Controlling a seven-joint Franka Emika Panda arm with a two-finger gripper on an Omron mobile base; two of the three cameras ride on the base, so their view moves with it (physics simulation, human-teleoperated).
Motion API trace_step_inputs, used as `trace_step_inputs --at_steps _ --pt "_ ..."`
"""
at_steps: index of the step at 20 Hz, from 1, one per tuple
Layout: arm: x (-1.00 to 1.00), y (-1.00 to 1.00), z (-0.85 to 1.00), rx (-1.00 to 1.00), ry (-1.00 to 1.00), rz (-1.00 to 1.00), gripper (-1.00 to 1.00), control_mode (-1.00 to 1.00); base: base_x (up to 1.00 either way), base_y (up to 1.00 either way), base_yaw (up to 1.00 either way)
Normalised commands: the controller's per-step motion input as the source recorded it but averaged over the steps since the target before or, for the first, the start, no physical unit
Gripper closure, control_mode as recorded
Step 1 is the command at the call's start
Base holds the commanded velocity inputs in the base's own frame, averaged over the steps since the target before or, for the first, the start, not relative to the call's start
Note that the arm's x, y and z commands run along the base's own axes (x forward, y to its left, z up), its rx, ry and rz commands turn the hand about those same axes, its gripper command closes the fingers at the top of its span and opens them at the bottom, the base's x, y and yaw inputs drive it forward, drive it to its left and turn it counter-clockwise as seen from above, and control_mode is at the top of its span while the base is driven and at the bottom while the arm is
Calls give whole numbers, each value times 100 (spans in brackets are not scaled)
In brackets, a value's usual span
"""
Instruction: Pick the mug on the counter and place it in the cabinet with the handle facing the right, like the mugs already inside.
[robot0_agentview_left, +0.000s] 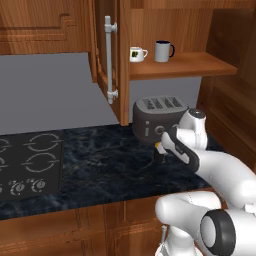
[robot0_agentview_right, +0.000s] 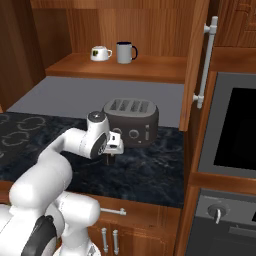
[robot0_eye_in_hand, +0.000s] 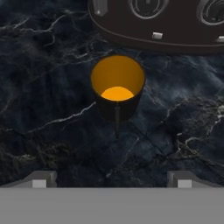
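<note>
Orange interior of mug (robot0_eye_in_hand: 117, 87) visible from hand view.

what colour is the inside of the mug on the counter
Orange-yellow inside the black mug; it shows best in the hand view, looking down into it.

No legible text, brand or number anywhere. White mug (robot0_agentview_left: 137, 54) on the cabinet shelf (robot0_agentview_left: 190, 67) carries a small dark-and-yellow emblem, too small to read. Toaster (robot0_agentview_right: 131, 121) front shows dials and buttons, markings unreadable.
</note>
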Motion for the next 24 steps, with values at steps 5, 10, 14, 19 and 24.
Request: trace_step_inputs --at_steps 5,10,14,19,24 --pt "19 0 -14 0 0 0 -100 -100 0 0 0" --pt "17 0 -18 0 0 0 -100 -100 0 0 0" --pt "10 0 -14 0 0 0 -100 -100 0 0 0" --pt "10 0 -12 0 0 0 -100 -100 0 0 0" --pt "3 0 -8 0 0 0 -100 -100 0 0 0"
